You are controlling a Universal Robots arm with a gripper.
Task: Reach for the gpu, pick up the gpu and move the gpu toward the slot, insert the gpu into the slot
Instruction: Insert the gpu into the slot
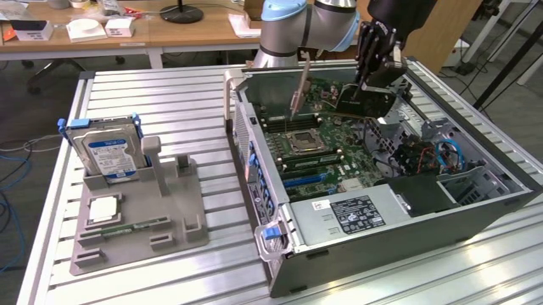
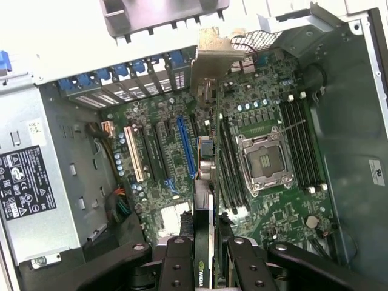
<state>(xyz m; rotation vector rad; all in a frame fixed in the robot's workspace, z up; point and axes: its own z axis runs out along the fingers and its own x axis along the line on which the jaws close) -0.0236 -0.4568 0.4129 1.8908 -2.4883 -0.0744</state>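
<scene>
Carrying the gpu [image 1: 360, 101] toward the slot is the step in hand, I'd say. The gripper [image 1: 379, 71] is clamped on the card, holding it upright above the motherboard [image 1: 318, 155] inside the open computer case [image 1: 475, 210], on the exterior view's right of the tabletop [image 1: 161, 101]. It's not seated yet. It hangs near the CPU socket [image 2: 264, 160], apart from the long blue slot [image 2: 185, 145]. Seating it probably calls for squaring the bottom edge over a slot, with the bracket at the case's rear openings. Looks-wise, it's a thin dark board with a silver end bracket [image 2: 212, 51].
</scene>
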